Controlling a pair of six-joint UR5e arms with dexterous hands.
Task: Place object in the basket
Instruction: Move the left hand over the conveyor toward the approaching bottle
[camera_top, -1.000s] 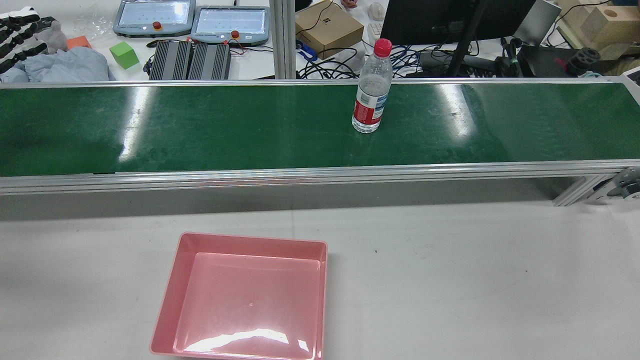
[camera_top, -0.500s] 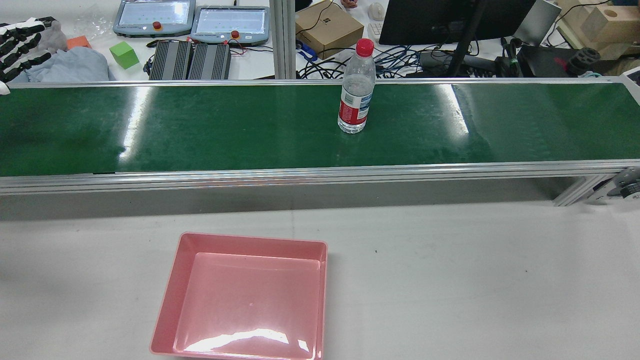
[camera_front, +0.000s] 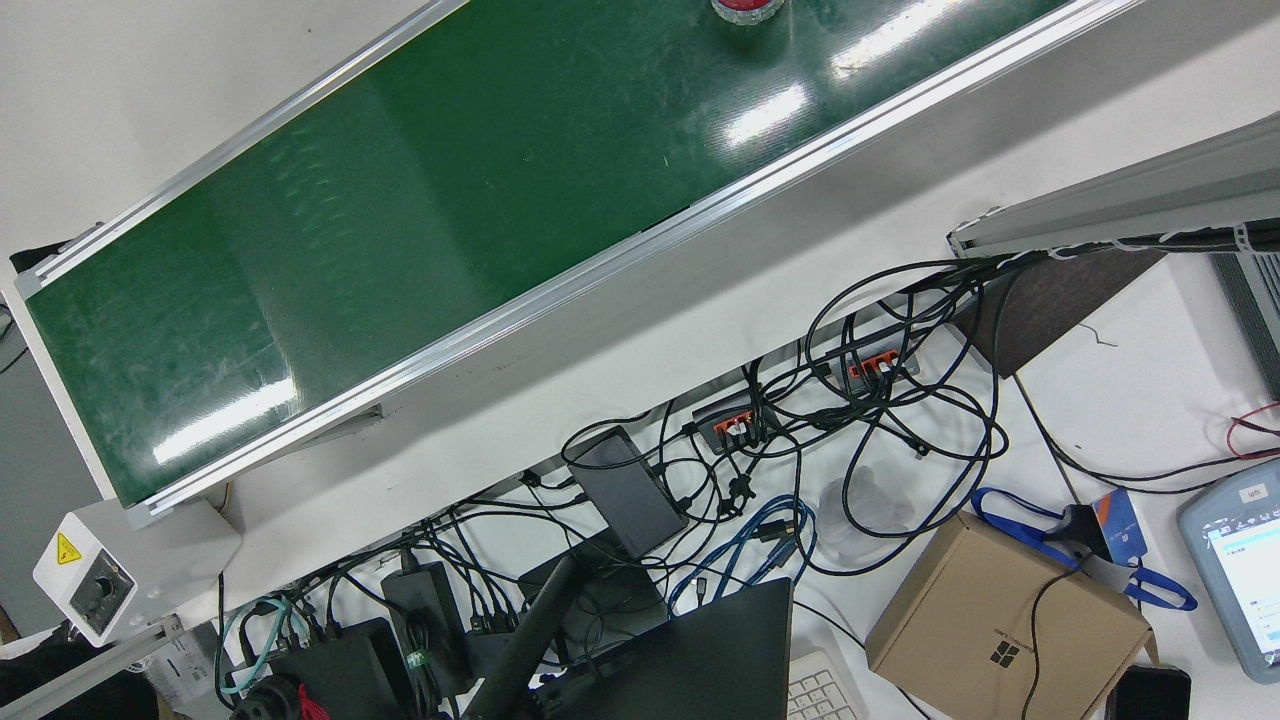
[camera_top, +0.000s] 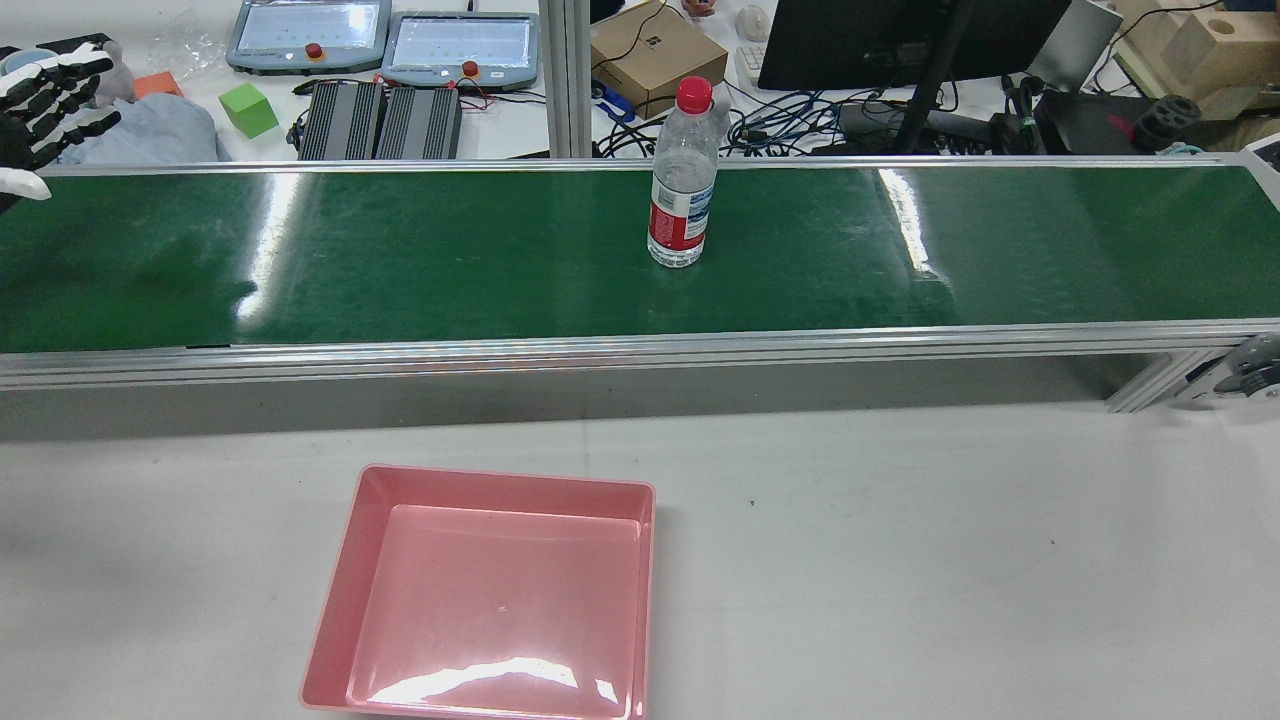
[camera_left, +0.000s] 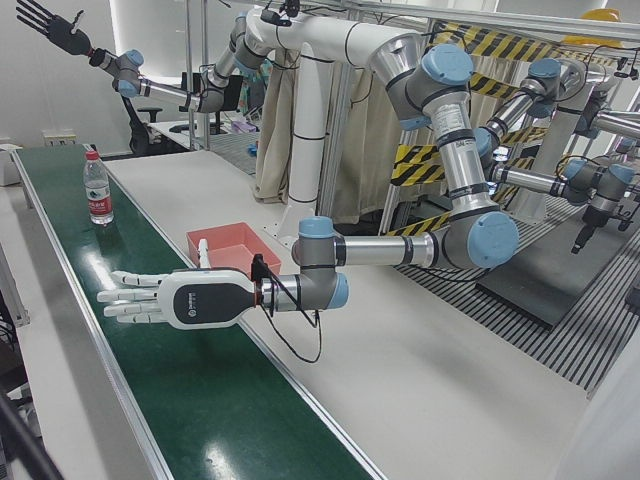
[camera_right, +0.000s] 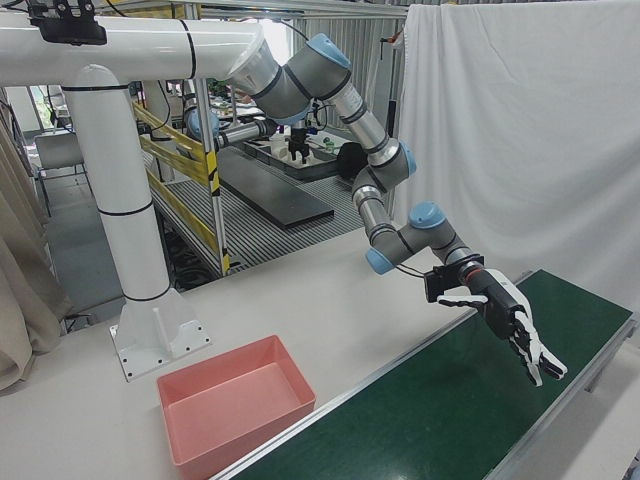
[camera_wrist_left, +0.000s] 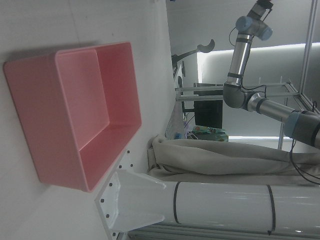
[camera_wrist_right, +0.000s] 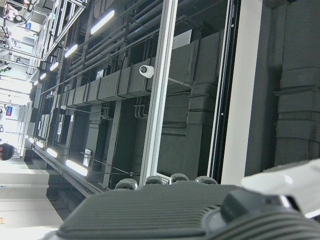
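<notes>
A clear water bottle (camera_top: 683, 200) with a red cap and red label stands upright on the green conveyor belt (camera_top: 400, 260). It also shows far down the belt in the left-front view (camera_left: 97, 190). The empty pink basket (camera_top: 338, 600) sits on the white table in front of the belt. My left hand (camera_top: 40, 95) is open with its fingers spread. It hovers over the belt's left end, well left of the bottle, and also shows in two other views (camera_left: 175, 298) (camera_right: 505, 320). My right hand (camera_left: 45, 22) is raised high in the air, open.
Behind the belt are teach pendants (camera_top: 385, 40), a cardboard box (camera_top: 655, 55), a monitor, cables and a green cube (camera_top: 247, 108). The belt has aluminium side rails (camera_top: 640, 345). The left hand view looks at the basket (camera_wrist_left: 75, 115); the right hand view shows the ceiling, the room and part of the hand itself.
The bottle has moved left along the belt, still upright. My left hand has come a little further into the rear view at the left edge.
</notes>
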